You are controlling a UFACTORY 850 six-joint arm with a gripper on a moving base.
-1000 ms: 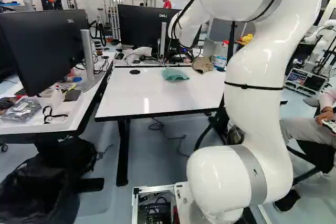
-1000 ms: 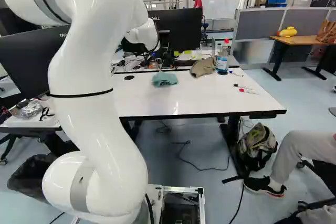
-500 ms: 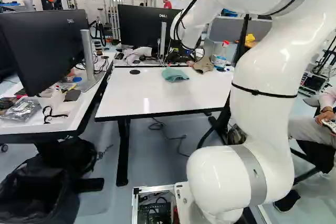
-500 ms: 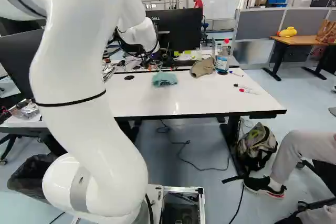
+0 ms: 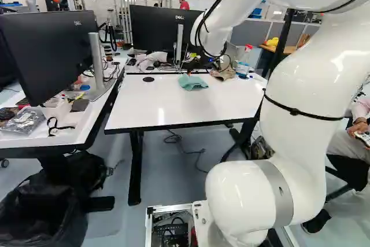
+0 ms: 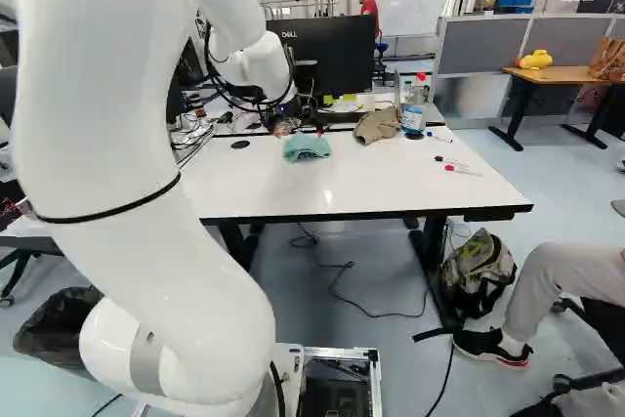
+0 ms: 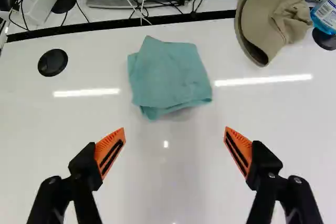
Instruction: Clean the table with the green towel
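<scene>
Your end effector (image 7: 174,128) is standing released, and the folded green towel (image 7: 169,80) is lying at its twelve o'clock, probably lower.

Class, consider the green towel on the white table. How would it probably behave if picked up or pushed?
The towel is likely floppy: it lies in loose, uneven folds, so it would probably droop when lifted. It looks like plain cloth, so probably light. Pushed, it might bunch up or slide, since the tabletop is glossy enough to reflect the lights.

The white arm (image 5: 303,79) arches forward, its orange-padded fingers (image 7: 110,151) spread wide apart.
</scene>
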